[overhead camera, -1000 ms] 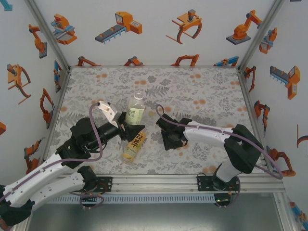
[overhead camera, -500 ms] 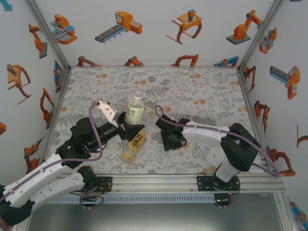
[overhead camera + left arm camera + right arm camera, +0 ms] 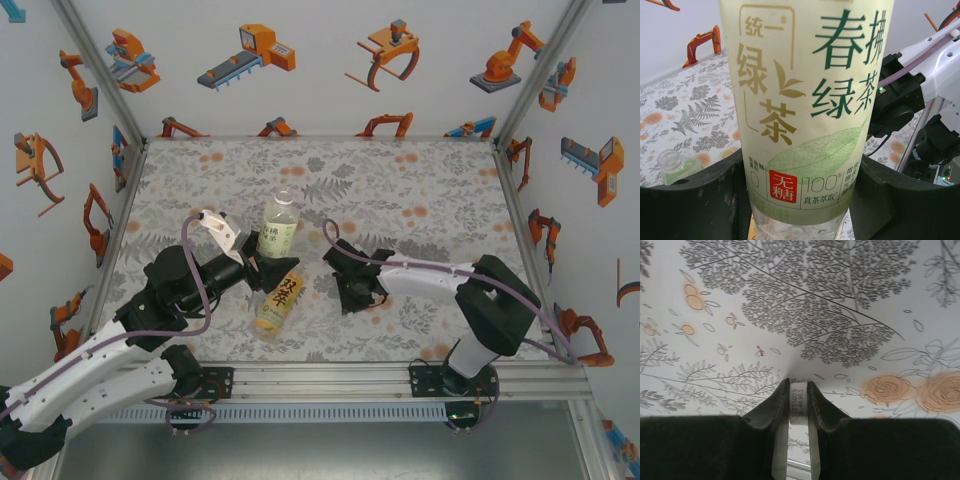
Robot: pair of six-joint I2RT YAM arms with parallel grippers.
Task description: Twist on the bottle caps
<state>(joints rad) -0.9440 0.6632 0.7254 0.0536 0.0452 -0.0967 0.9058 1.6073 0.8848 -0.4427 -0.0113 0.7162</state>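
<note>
From where I stand, the left pincer (image 3: 264, 266) is clamped on the upright green tea bottle (image 3: 280, 228), the one with the pale yellow-green label. The amber bottle (image 3: 279, 303) lies on the floral surface (image 3: 430, 200) just beside it. A short green-tinted bottle (image 3: 671, 167) stands uncapped nearby. The right pincer (image 3: 799, 386), low over the surface, pinches a white cap (image 3: 799, 404).

L arm (image 3: 110, 365) reaches fwd-right, wrist high, L gripper (image 3: 800, 195) closed round clear bottle (image 3: 805, 100). R arm (image 3: 430, 278) folds inward, R gripper (image 3: 798, 387) aimed steeply down, pinching white cap (image 3: 799, 402) edge-on.
</note>
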